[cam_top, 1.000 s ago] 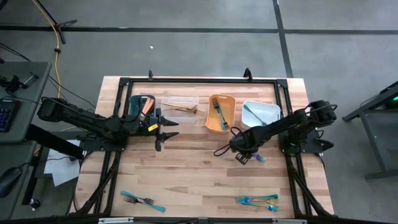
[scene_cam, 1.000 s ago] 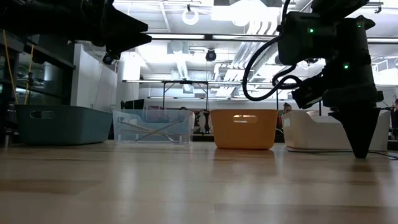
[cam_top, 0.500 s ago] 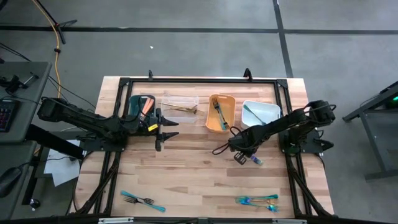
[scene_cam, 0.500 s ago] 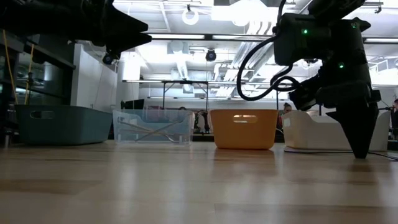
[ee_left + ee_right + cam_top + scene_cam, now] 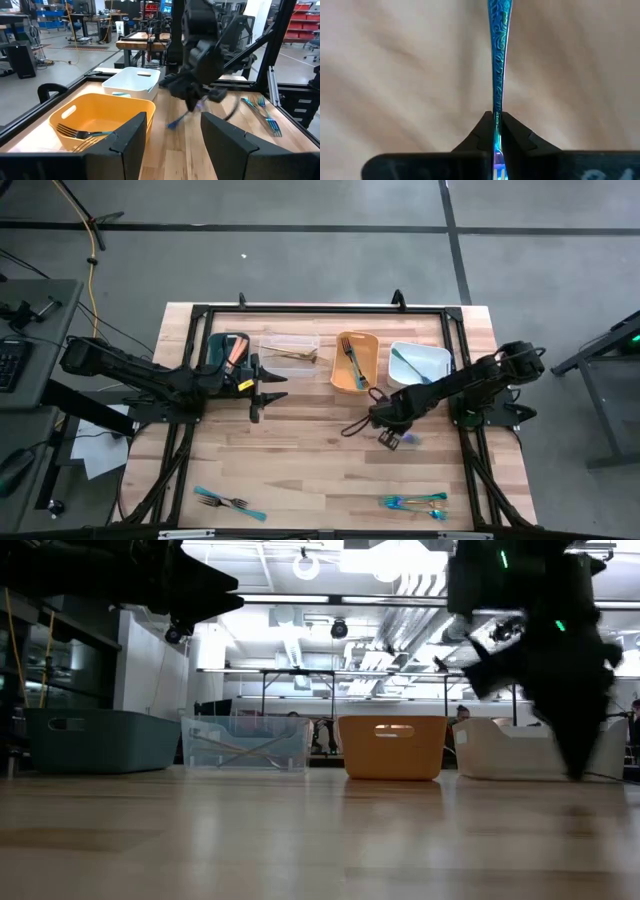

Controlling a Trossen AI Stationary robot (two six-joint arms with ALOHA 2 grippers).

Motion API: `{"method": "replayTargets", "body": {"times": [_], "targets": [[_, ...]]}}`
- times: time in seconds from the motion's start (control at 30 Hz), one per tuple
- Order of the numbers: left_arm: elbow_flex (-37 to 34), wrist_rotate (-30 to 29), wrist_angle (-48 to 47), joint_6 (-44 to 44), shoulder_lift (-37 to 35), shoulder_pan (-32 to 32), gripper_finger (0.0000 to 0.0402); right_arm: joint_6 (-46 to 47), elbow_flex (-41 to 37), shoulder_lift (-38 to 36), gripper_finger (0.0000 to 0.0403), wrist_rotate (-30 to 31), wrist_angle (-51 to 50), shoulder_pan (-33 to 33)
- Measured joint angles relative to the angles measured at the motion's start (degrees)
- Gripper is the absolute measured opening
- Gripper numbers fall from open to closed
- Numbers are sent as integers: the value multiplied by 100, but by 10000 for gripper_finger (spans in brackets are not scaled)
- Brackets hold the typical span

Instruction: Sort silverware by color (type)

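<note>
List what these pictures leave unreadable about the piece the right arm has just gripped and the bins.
- Blue-handled utensil: its tines are cut off by the right wrist view's edge, so the fork's tips are unclear.
- Right gripper: motion blur in the low view hides the jaws.
- Teal bin: the low view shows only its wall; the left arm partly covers it from above.

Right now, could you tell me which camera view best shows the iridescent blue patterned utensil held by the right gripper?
The right wrist view: the iridescent blue patterned utensil fills the frame, pinched between the right gripper fingertips. The left wrist view shows it small and blurred, the high view only a bluish speck, and the low view hides it.
</note>
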Motion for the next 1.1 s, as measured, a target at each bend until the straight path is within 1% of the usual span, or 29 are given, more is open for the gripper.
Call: {"method": "replayTargets", "body": {"times": [0.07,0.17,0.27,0.37,0.47,0.53,0.63,0.83,0.93,1.03,1.1], "targets": [[0,0,21,0,0,0,181,-170,133,-22,5,-27,611,130],[0,-2,26,-4,0,0,181,-341,136,52,5,-38,1396,290],[0,-1,29,-12,2,0,181,-376,160,103,5,121,2461,368],[0,-2,34,-14,2,0,181,-647,147,190,5,603,3255,413],[0,-2,34,-140,0,0,181,-1044,154,192,5,1264,4165,412],[0,-2,36,-162,1,-1,181,-1411,157,206,5,1718,4706,390],[0,-1,49,-193,2,-2,181,-2040,166,206,5,2216,5511,303],[0,65,270,-356,2,-5,181,-3297,164,206,5,2732,6633,62],[0,234,492,-353,0,-7,181,-3745,164,206,5,2708,7033,-71],[0,326,603,-286,0,-7,181,-4037,158,204,5,2535,7320,-170],[0,328,679,-250,0,-9,181,-4220,-66,204,5,2447,7875,-210]]}}
